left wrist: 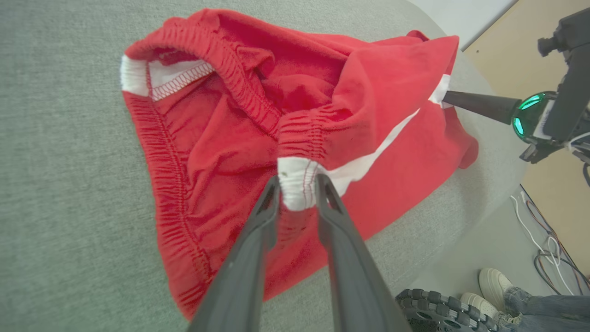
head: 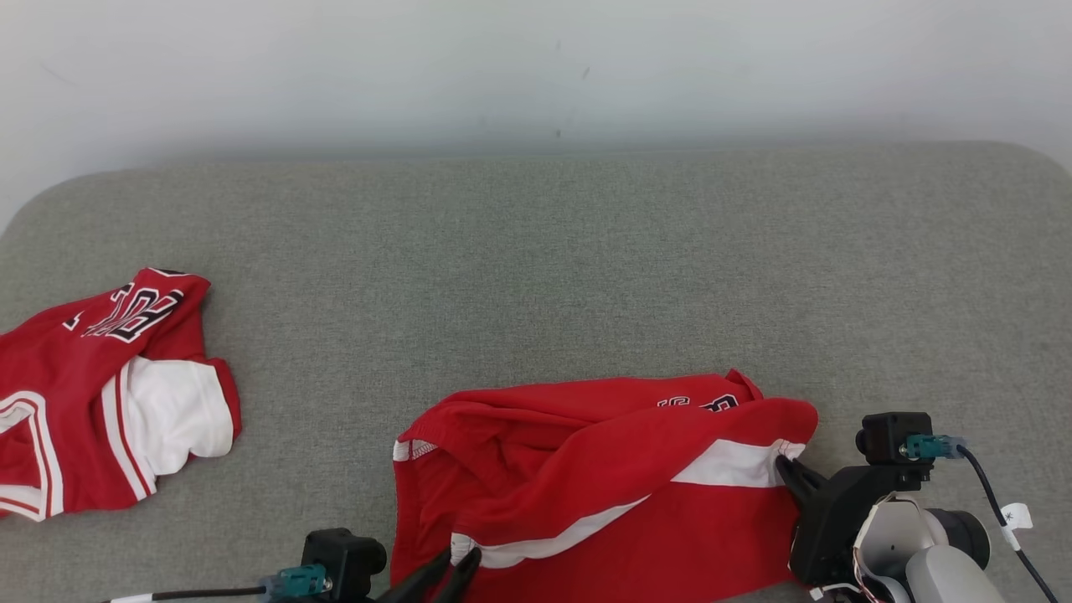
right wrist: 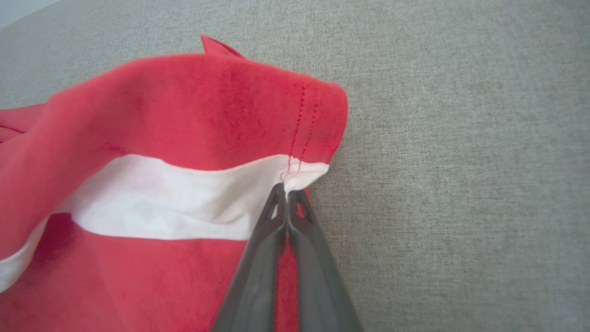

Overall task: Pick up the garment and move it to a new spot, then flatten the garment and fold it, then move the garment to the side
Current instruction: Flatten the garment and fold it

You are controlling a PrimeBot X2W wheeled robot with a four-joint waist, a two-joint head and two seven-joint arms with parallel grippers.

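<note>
Right now the red shorts (head: 603,469) lie crumpled at the near edge of the grey padded surface (head: 536,251), a little right of its middle. The left gripper (left wrist: 297,182) has a finger on each side of the bunched white stripe at the waistband, nipping it between them. The right gripper (right wrist: 286,193) has its jaws pressed together on the white stripe's end at the shorts' right side. A red jersey (head: 92,394) lies well apart, at the left edge.
</note>
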